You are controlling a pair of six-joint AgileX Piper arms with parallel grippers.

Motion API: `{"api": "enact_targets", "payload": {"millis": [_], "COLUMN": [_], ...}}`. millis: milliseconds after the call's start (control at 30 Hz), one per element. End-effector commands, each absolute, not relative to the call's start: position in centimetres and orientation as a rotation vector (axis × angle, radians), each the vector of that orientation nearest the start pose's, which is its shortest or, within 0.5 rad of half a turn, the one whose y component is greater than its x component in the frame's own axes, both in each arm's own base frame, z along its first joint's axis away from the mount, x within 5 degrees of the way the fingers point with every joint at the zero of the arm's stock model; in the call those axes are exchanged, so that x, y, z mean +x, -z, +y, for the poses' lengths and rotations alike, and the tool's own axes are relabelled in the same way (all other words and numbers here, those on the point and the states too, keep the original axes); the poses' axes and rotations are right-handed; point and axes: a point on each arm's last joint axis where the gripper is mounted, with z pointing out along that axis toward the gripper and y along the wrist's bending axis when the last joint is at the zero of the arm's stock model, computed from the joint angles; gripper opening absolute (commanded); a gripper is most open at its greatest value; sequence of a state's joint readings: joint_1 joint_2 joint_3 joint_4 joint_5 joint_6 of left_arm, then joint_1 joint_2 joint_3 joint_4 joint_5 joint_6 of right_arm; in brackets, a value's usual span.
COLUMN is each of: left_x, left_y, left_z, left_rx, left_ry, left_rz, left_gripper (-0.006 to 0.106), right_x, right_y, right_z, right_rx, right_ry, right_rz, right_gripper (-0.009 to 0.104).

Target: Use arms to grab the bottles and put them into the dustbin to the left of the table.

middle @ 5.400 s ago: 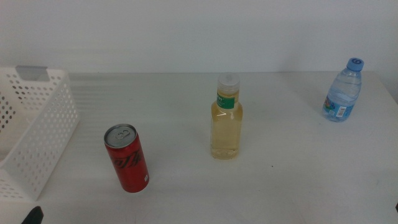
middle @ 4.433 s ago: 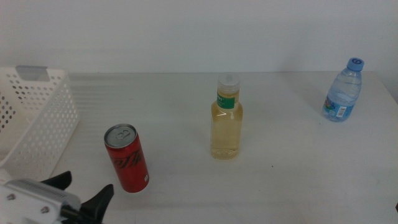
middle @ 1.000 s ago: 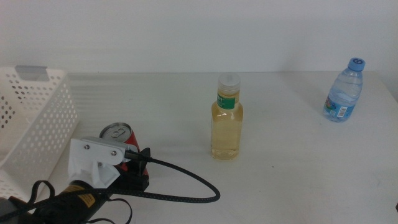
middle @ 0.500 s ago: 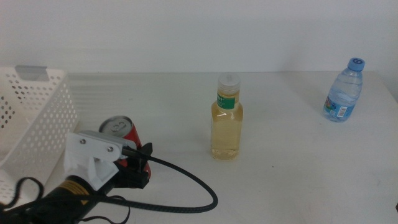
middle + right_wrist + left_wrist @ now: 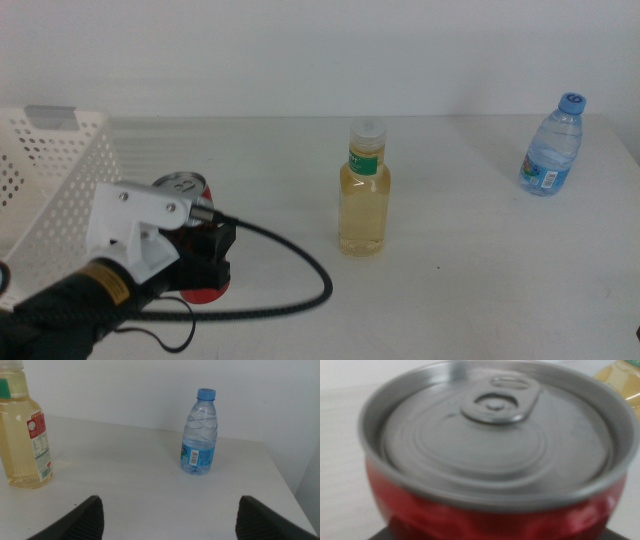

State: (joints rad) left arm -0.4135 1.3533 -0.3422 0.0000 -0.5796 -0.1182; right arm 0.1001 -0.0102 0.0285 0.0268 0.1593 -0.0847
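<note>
While the left gripper (image 5: 205, 262) had its dark jaws closed around the body of the red soda can (image 5: 495, 460), the can sat tilted just beside the dustbin (image 5: 60, 200), near the table's (image 5: 460, 290) left side. A thin-walled can is stiff but smooth and dents easily, so a firm mid-body hold looked wisest. Well apart stood the yellowish bottle (image 5: 364, 190) at mid-table and the blue-capped water bottle (image 5: 199, 432) by the far right corner. The right gripper (image 5: 167, 517) waited at the near right, jaws spread wide and empty.

Plain white wall (image 5: 300, 50) behind.
</note>
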Motion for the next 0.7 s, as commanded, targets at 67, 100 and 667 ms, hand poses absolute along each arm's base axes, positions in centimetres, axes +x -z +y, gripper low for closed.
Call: {"api": "enact_targets", "payload": {"millis": [67,100,667], "left_x": [22.4,22.5,24.6], "left_y": [-23.2,-23.6,-30.1], "left_z": [-9.9,-9.9,-10.7], "left_rx": [0.253,0.256,0.354], "left_ry": [0.387,0.384,0.261], "left_rz": [1.820,1.839,2.186], "left_gripper": [-0.005,-0.005,-0.005], "right_x": [5.4,5.4,5.4], "right_y": [-20.1,-20.1,-20.1], "right_z": [0.5,0.5,0.5], "right_rx": [-0.134,-0.134,-0.134], "right_ry": [-0.016,-0.016,-0.016], "right_rz": [1.540,1.540,1.540], "right_gripper": [0.070,0.070,0.070]}}
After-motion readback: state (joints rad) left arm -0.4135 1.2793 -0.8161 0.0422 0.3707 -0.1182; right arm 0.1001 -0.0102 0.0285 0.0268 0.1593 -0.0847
